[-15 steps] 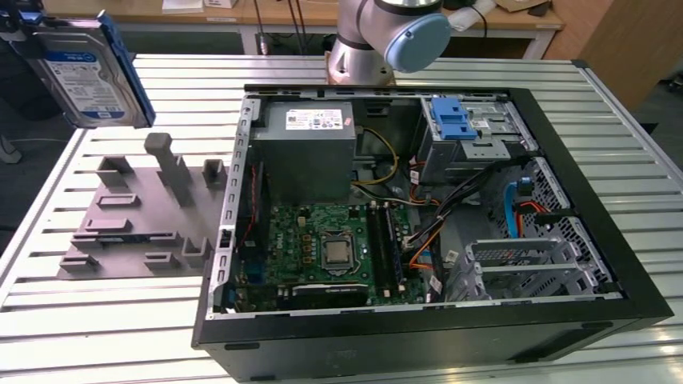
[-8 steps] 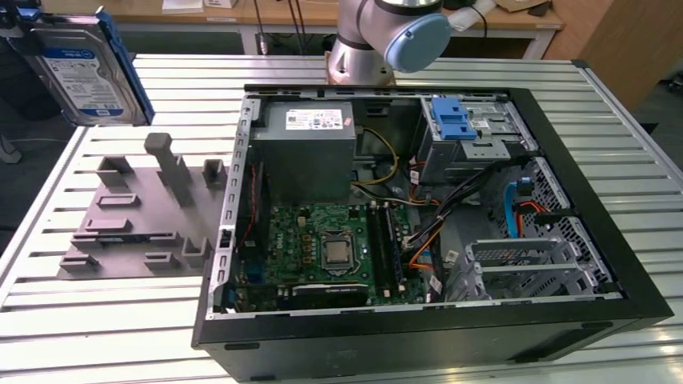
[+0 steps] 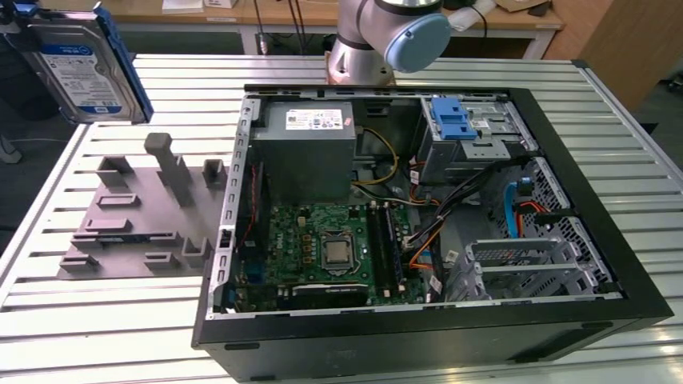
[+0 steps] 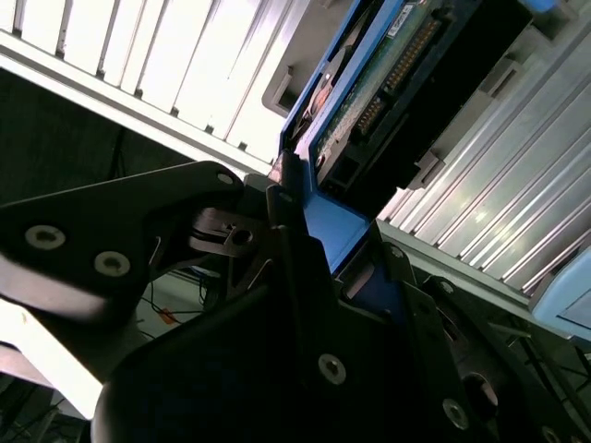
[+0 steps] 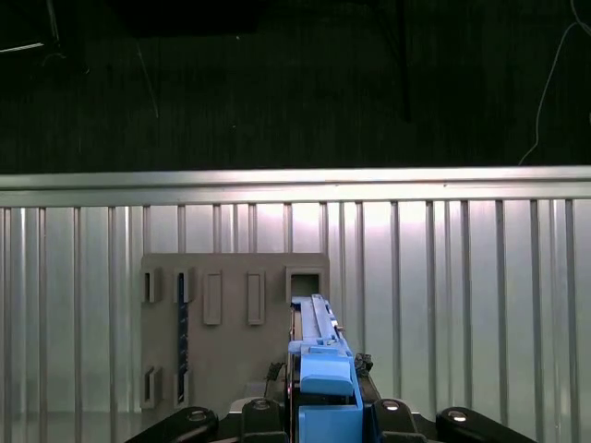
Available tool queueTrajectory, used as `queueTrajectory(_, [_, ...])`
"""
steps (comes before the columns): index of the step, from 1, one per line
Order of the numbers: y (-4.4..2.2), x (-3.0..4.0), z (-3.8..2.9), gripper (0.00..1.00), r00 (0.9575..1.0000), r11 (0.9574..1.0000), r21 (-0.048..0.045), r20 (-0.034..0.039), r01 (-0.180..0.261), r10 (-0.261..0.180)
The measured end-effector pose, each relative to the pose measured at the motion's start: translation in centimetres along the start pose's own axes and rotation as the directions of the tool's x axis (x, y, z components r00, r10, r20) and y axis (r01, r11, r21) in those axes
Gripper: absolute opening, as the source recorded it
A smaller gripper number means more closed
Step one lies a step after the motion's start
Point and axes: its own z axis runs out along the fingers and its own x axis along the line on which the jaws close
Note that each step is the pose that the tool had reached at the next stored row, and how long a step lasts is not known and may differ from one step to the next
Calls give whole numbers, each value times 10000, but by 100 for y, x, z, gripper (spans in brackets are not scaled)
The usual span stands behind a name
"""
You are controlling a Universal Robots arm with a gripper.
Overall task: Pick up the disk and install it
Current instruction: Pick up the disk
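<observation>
The disk (image 3: pixel 80 68), a silver hard drive with a white-and-blue label in a blue bracket, hangs upright in the air at the exterior view's upper left, above the table's corner. In the second wrist view my gripper (image 4: pixel 319 231) is shut on the blue bracket at one end of the disk (image 4: pixel 397 83), whose green circuit-board side shows. The first wrist view looks along the disk (image 5: pixel 319 355) edge-on, with the gripper (image 5: pixel 323 415) clamped on either side of it.
A grey fixture plate (image 3: pixel 128 216) with upright slots lies on the slatted table below the disk; it is also in the first wrist view (image 5: pixel 235 323). The open computer case (image 3: pixel 427 200) lies to the exterior view's right, with a drive bay and blue latch (image 3: pixel 453 120) at its far corner. The arm's base (image 3: pixel 369 48) stands behind the case.
</observation>
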Motion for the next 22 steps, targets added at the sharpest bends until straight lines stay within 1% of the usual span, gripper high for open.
queueTrajectory(3, [0,0,-28,36,10000,10000,-1,0,0,0])
queueTrajectory(16, [1,0,-76,36,10000,10000,-1,0,0,0])
queueTrajectory(22, [1,-1,-108,36,10000,10000,-1,0,0,0])
